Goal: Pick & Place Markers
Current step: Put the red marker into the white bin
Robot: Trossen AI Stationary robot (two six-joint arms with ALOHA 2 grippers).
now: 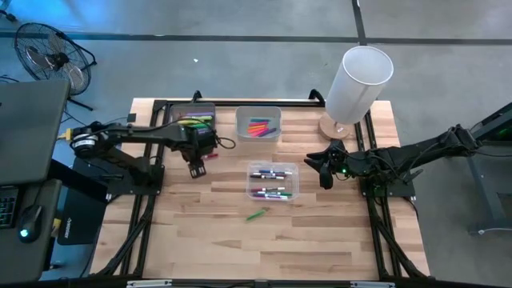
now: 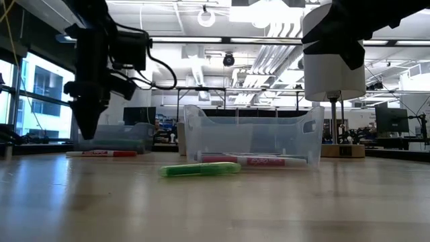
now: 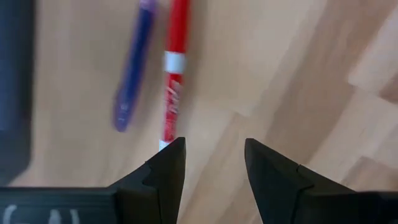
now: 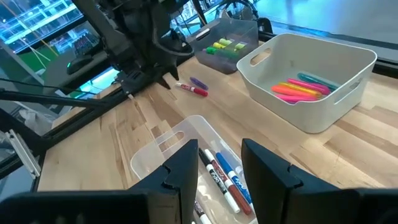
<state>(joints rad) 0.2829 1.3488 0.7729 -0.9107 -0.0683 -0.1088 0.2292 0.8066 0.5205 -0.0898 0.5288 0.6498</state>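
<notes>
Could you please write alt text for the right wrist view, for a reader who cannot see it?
The right gripper, open and empty, hovers over a clear bin holding white-barrelled markers. Beyond, the left gripper points down beside a red marker and a purple marker on the table.

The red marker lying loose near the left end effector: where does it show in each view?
High view: red marker, on the table beside the left end effector.
Low view: left, flat on the wood.
Left wrist view: upper middle, beside a purple marker.
Right wrist view: upper middle.
Shared landmark: the left end effector.
</notes>
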